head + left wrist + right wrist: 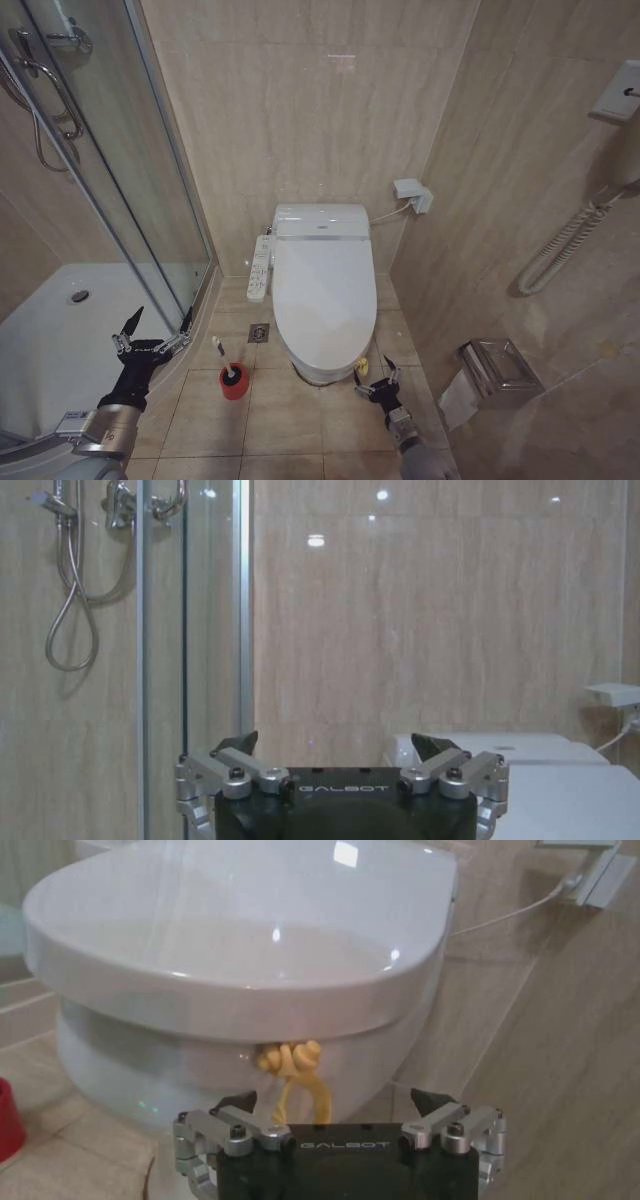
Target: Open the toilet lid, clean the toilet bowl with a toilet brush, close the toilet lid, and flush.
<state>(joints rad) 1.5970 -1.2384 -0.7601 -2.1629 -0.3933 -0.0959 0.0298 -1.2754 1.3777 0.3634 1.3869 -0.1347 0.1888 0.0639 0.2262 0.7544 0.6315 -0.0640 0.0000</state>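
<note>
Fingers of right gripper [377,381] spread empty, seemingly just clear of toilet lid [324,290] edge.

closed toilet, both grippers low

the toilet lid [323,290] lay shut over the toilet bowl [312,372], against the tiled back wall. a long white button panel [260,268] ran along the bowl's left side. on the floor tiles left of the bowl stood the toilet brush [224,358] upright in its red cup holder [234,382]. the left gripper [158,322] hovered by the shower tray [60,330] edge, fingers spread. the right gripper [377,374], also spread, sat just beside the bowl's front right, near a yellow tie [362,365].
</note>
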